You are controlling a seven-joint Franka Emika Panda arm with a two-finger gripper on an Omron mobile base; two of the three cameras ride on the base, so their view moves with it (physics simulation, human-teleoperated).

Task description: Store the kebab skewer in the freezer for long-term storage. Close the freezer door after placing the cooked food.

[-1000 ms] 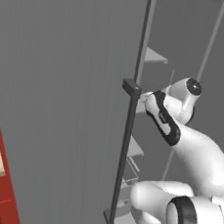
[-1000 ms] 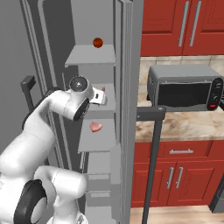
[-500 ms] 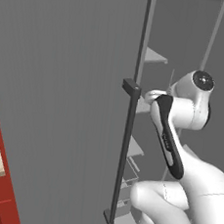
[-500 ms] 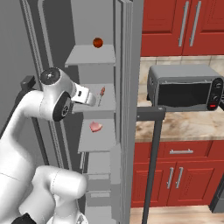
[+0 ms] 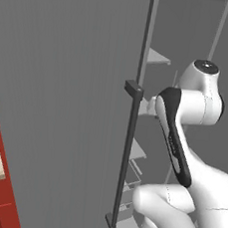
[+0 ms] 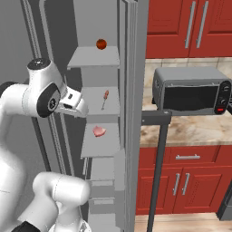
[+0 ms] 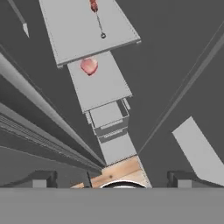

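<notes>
On the second grey shelf (image 6: 102,100) of the freezer (image 6: 97,136), the kebab skewer (image 6: 104,99) is seen lying flat, meat chunks toward the back, ring end toward the front edge; in the hand view it is found at the top of the frame (image 7: 97,15), ring end nearest the shelf edge. A round red fruit (image 6: 101,44) is seen on the shelf above, and a flat pink piece (image 6: 99,131) on the shelf below (image 7: 89,66). Two clear bins (image 7: 107,119) are stacked under that shelf. The gripper (image 6: 77,103) is held just outside the freezer opening, at skewer-shelf height, apart from the skewer; nothing is held. Its finger tips (image 7: 43,179) are seen spread wide at the bottom of the hand view, so the jaws are parted. The freezer door (image 5: 62,105) is swung wide open, with its dark bar handle (image 5: 126,157) seen just left of the arm. On the stone counter (image 6: 190,129) to the right, a toaster oven (image 6: 190,93) is set between red cabinets (image 6: 181,22).
</notes>
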